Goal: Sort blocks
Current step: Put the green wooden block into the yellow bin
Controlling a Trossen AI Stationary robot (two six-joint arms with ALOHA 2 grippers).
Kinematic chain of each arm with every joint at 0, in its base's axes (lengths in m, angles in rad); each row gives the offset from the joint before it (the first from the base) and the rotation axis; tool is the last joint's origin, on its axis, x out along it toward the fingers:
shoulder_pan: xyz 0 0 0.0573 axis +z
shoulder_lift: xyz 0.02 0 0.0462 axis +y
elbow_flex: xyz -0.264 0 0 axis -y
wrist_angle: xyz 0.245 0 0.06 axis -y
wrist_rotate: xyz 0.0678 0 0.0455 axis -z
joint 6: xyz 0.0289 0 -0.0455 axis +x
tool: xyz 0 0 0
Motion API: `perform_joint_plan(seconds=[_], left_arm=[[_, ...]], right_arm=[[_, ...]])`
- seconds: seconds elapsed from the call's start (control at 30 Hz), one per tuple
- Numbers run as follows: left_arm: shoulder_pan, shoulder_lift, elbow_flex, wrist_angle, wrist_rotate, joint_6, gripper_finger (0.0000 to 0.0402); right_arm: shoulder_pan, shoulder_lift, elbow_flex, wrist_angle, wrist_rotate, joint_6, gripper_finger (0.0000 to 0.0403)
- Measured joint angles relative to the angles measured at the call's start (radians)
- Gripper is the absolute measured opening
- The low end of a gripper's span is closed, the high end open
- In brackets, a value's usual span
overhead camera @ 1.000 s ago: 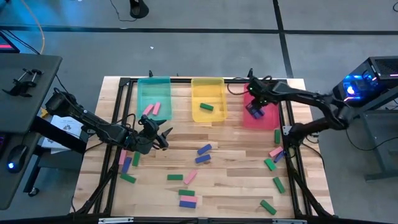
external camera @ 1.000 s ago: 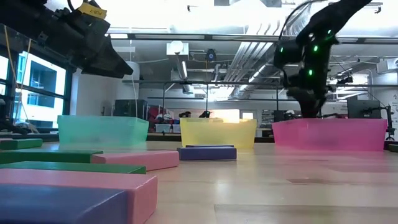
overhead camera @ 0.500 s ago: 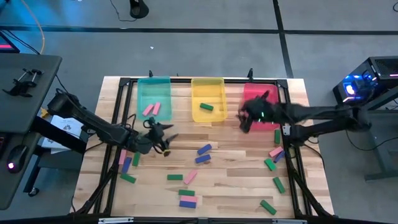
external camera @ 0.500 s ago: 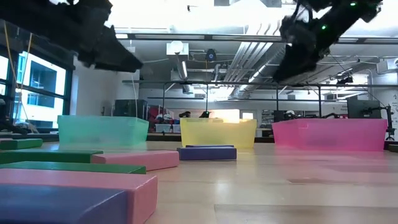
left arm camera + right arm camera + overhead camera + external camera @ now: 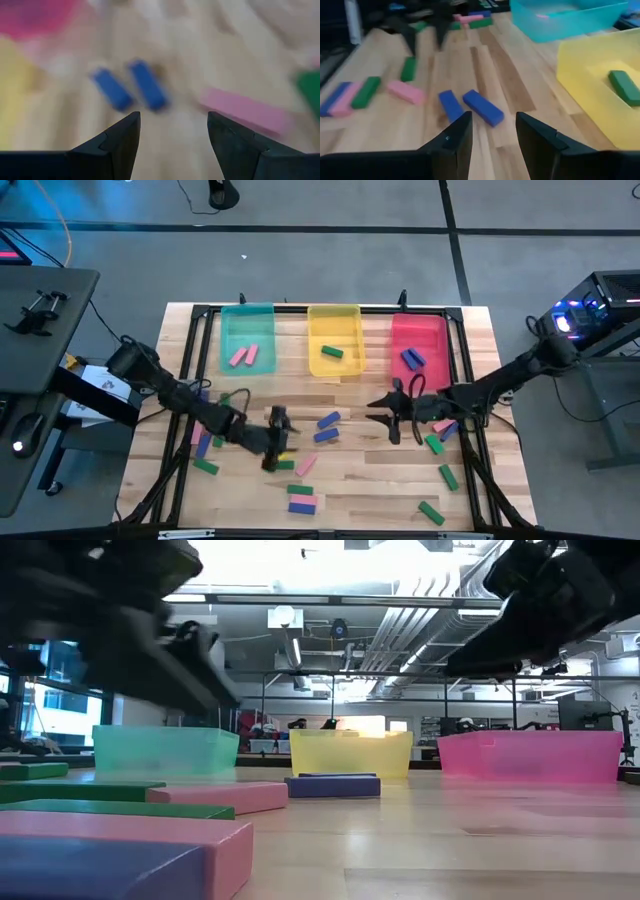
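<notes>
Table (image 5: 380, 480): three trays at the far edge, blocks (image 5: 326, 428) scattered mid-table, some already binned. Left gripper (image 5: 277, 442) and right gripper (image 5: 393, 418) both hover empty, fingers parted. Blocks look rigid, light, smooth; pinch across narrow width.

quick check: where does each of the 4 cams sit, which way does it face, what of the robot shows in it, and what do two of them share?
High: overhead, straight down on the wooden table; both dark arms, left claw, right claw.
Low: table height, level across toward translucent teal tray, yellow tray, red tray; arms hang from above.
Left wrist: past its open fingers at two small flat blue blocks.
Right wrist: past its open fingers toward the same blue blocks.
Shared: both wrist views hold that blue pair.
</notes>
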Motion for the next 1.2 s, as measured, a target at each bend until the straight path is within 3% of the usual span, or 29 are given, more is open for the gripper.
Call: perform_joint_plan(seconds=[0.13,0.27,0.4,0.63,0.73,0.97,1.2], left_arm=[[-0.104,0.008,0.056,-0.190,0.016,-0.184,0.0220],[-0.193,0.011,0.070,-0.270,-0.074,-0.367,0.0220],[-0.238,0.054,0.067,-0.257,-0.139,-0.457,0.0220],[-0.238,0.202,0.068,-0.152,-0.166,-0.497,0.0219],[-0.227,0.237,0.069,-0.121,-0.159,-0.535,0.0201],[-0.167,0.222,0.069,-0.116,-0.119,-0.507,0.0072],[0.029,0.149,0.070,-0.082,-0.364,-0.239,0.0071]], right_arm=[[0.014,0.052,0.000,0.034,0.079,0.001,0.0135],[0.004,0.100,0.000,0.082,0.092,-0.009,0.0135],[-0.003,0.133,0.000,0.130,0.092,-0.019,0.0135],[-0.003,0.151,0.001,0.151,0.091,-0.027,0.0135],[-0.003,0.151,0.000,0.162,0.091,-0.028,0.0135],[-0.003,0.151,0.001,0.193,0.090,-0.028,0.0135],[-0.003,0.151,0.001,0.221,0.089,-0.040,0.0135]])
